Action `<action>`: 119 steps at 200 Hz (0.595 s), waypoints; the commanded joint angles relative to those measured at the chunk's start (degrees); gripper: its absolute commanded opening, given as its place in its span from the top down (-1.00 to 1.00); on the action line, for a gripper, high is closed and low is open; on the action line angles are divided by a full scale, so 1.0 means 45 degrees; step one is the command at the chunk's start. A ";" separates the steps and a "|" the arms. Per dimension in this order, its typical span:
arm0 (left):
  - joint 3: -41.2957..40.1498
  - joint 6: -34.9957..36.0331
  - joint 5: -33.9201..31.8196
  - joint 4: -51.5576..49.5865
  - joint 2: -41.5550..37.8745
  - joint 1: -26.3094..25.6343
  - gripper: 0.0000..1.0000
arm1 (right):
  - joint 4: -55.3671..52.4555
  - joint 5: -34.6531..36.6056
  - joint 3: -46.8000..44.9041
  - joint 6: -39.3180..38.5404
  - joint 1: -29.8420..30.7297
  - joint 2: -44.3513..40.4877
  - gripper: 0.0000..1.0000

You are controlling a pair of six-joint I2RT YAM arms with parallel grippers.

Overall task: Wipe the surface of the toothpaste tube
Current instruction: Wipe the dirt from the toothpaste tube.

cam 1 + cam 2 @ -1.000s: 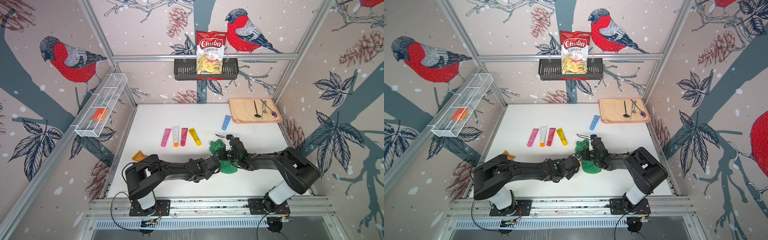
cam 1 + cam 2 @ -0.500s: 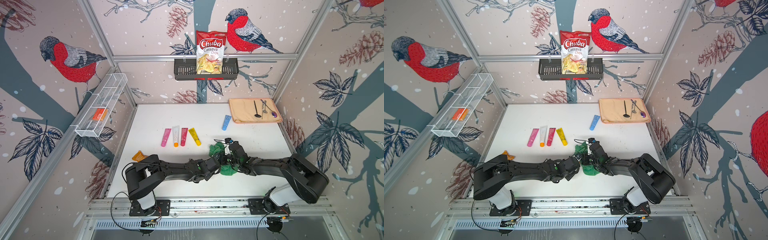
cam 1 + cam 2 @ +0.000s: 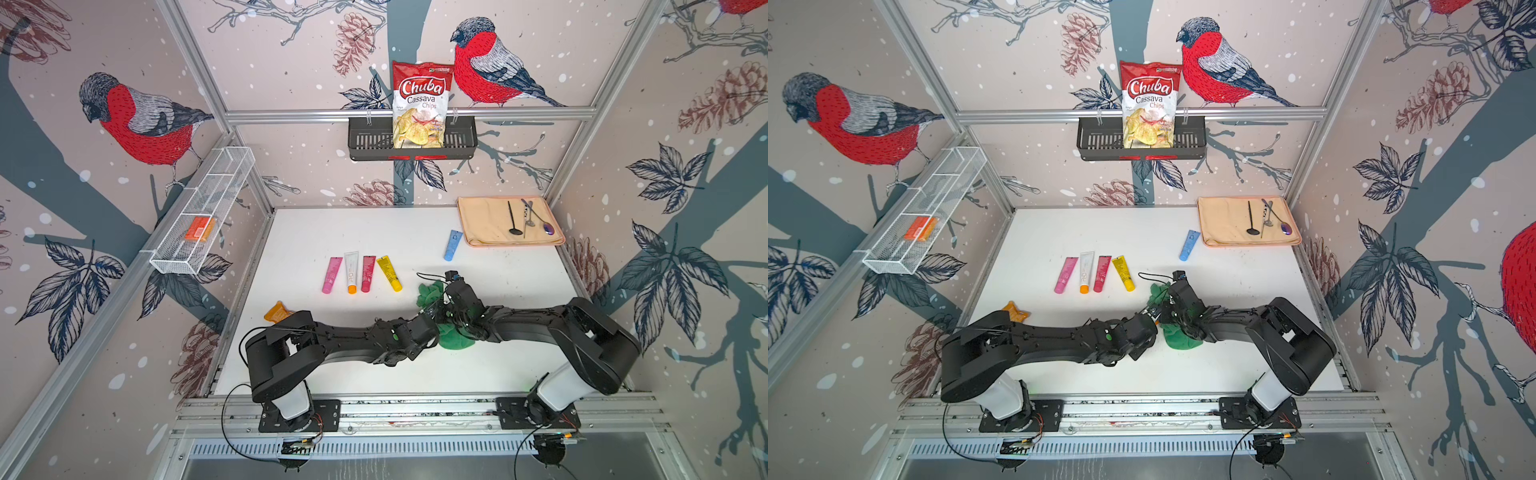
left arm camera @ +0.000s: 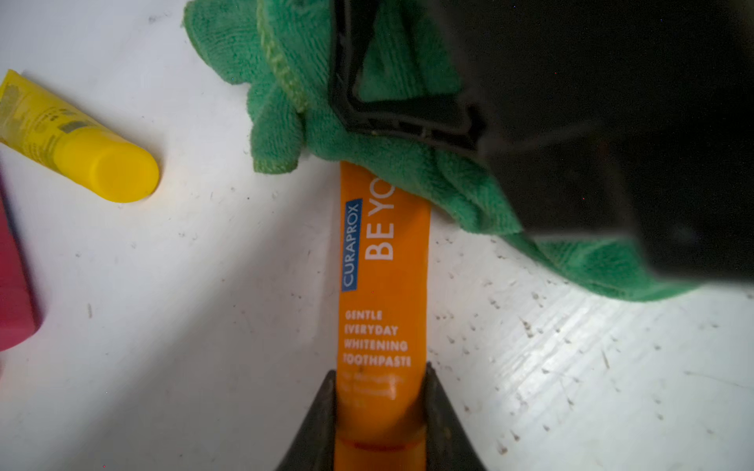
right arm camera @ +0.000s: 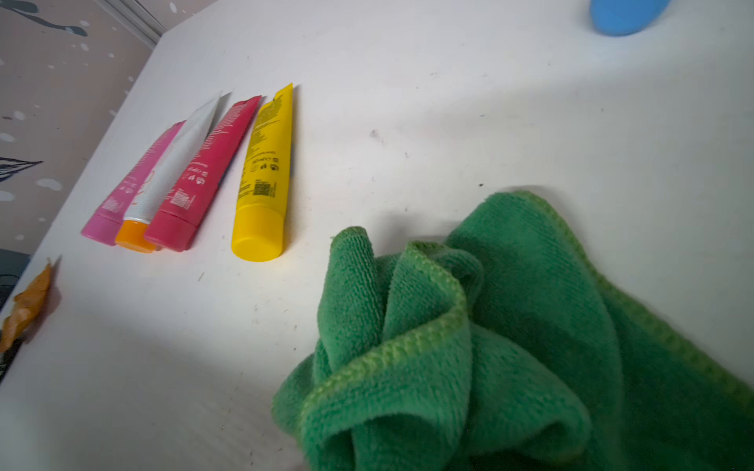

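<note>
The orange Curaprox toothpaste tube (image 4: 383, 285) is showing only in the left wrist view, lying lengthwise over the white counter (image 4: 163, 326). The left claw (image 4: 381, 391) is pinching it near the cap end, one finger on each side. A green microfibre cloth (image 4: 408, 163) is covering the tube's far end. The right claw (image 4: 404, 118) is pressing down there, pressed together on a bunch of the cloth.

In both top views the two wrists are meeting over the cloth (image 3: 457, 338) (image 3: 1179, 338) and hiding the tube. The right wrist view is showing only the bunched cloth (image 5: 469, 346). It is also showing the row of pink, white, red and yellow tubes (image 5: 265, 179) lying nearby. A blue tube (image 3: 452, 244) is lying well apart, beside the beige mat (image 3: 486, 224).
</note>
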 commanded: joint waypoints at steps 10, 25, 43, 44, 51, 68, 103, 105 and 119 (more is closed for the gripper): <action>-0.0347 0.0240 -0.0133 0.0970 -0.0491 -0.0024 0.64 | -0.4600 0.3264 -0.0183 0.0252 -0.0064 -0.0180 0.91; -0.0465 0.0268 -0.0187 0.0951 -0.0557 -0.0011 0.64 | -0.4667 0.3243 -0.0227 0.0277 -0.0086 -0.0449 0.91; -0.0572 0.0290 -0.0111 0.0941 -0.0610 -0.0020 0.64 | -0.4149 0.2248 -0.0431 0.0134 -0.0039 -0.1035 0.91; -0.0573 0.0290 -0.0111 0.0936 -0.0625 -0.0031 0.64 | -0.4073 0.2173 -0.0449 0.0134 -0.0046 -0.1104 0.91; -0.0609 0.0276 -0.0088 0.0947 -0.0630 -0.0021 0.65 | -0.3601 0.1415 -0.0648 0.0077 0.0009 -0.1463 0.91; -0.0635 0.0306 -0.0084 0.0985 -0.0644 -0.0026 0.65 | -0.2150 -0.0653 -0.1176 0.0242 0.0188 -0.2499 0.91; -0.0594 0.0363 0.0013 0.1000 -0.0558 -0.0021 0.65 | -0.0271 -0.3389 -0.1825 0.0936 0.0415 -0.3720 0.92; -0.0579 0.0367 0.0008 0.0993 -0.0546 -0.0021 0.65 | -0.0195 -0.3468 -0.1856 0.0955 0.0415 -0.3754 0.92; -0.0520 0.0388 0.0053 0.0988 -0.0446 -0.0021 0.65 | 0.0515 -0.3962 -0.2080 0.1215 0.0415 -0.3905 0.93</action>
